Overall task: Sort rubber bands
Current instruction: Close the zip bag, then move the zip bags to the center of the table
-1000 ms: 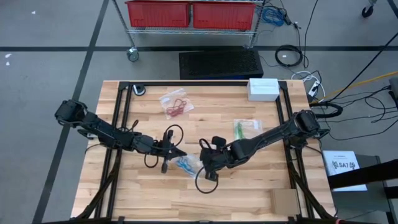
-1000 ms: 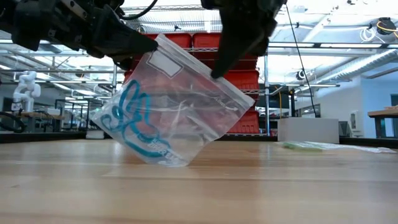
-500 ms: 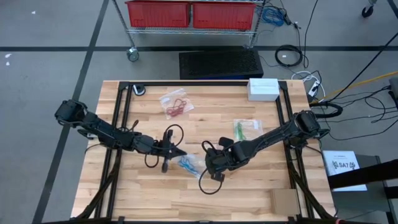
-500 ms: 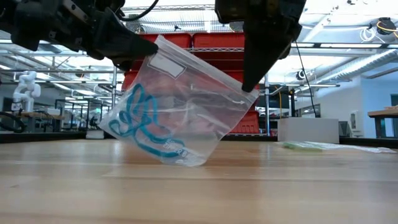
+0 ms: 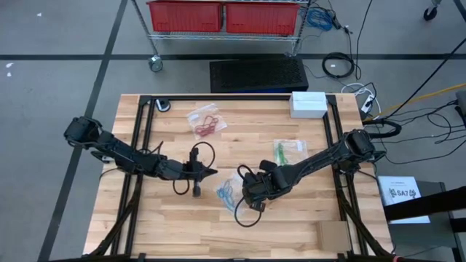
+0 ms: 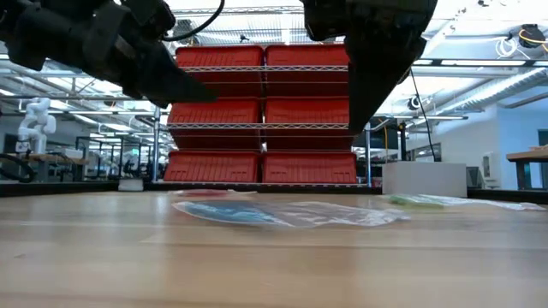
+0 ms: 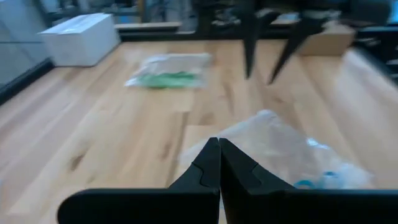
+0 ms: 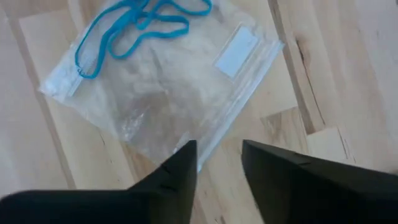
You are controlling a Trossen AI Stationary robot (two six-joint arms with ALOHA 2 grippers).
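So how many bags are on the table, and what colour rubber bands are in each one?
Bag with red rubber bands: 1
Bag with green rubber bands: 1
Bag with blue rubber bands: 1
Total: 3 bags, all lying flat on the table.

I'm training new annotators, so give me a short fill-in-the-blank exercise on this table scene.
1. The bag under the right tool holds ____ rubber bands.
2. That clear bag lies ____ on the table.
3. The left tool's fingers are ____.
4. The bag beside the white box holds ____ bands.

Missing words: blue; flat; shut; green
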